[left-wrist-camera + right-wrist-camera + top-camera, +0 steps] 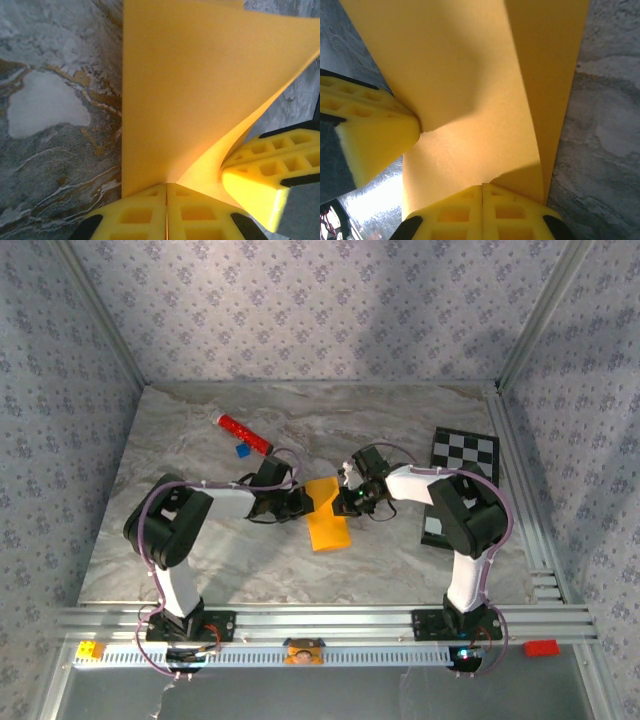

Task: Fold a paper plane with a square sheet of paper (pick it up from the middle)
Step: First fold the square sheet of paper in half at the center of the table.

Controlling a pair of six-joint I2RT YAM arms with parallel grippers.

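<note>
Arms, pair: I am seeing both bent inward, left gripper [300, 503] and right gripper [349, 498] each pinching the square sheet of paper [328, 523].

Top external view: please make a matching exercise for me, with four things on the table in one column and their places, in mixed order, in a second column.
Things:
1. red cylinder
2. checkered board
3. square sheet of paper
4. small blue piece

Places:
A. right side
B. centre
C. far left, lying diagonally
D. far left, close beside a longer object

Pairs: 1-C; 2-A; 3-B; 4-D
</note>
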